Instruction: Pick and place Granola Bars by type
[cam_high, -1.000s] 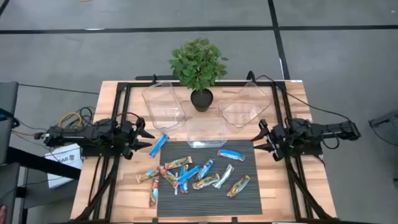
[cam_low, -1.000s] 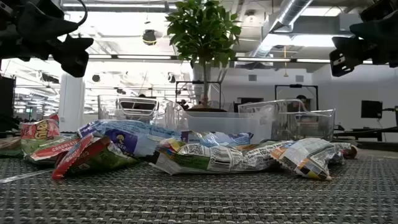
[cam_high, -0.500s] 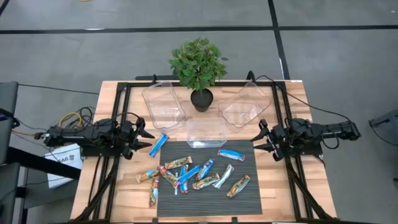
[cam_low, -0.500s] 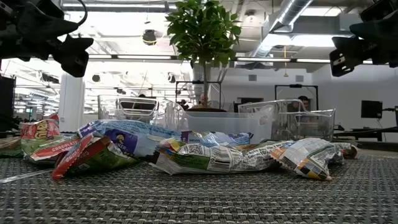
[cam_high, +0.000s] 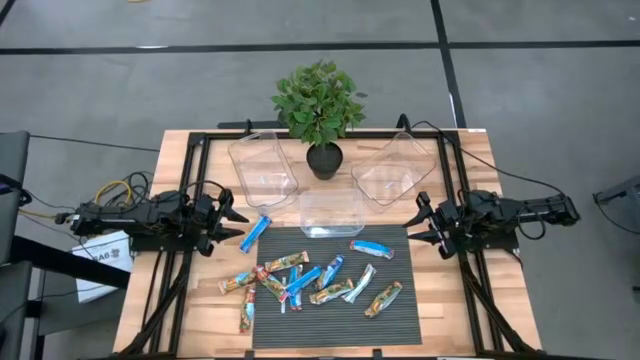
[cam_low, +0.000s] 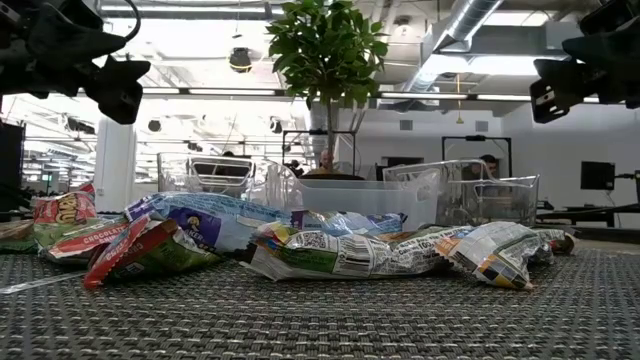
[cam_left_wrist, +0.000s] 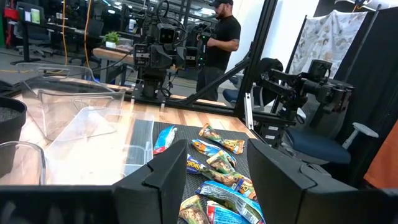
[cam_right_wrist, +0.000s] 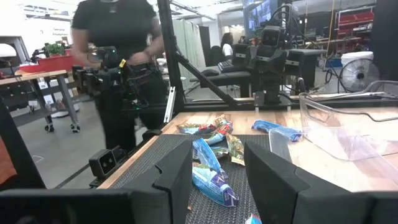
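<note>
My left pincer (cam_high: 232, 222) and right pincer (cam_high: 418, 224) hover wide apart, empty, flanking the Granola Bars (cam_high: 312, 278) heaped unsorted before three clear tubs (cam_high: 331, 212)

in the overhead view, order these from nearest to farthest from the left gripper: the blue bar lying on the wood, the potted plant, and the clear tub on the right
Measured from the left gripper, open at the table's left side:
1. The blue bar on the wood, right beside its fingertips, off the mat's top left corner.
2. The potted plant, at the back centre.
3. The clear tub on the right, back right, near the right gripper.
</note>
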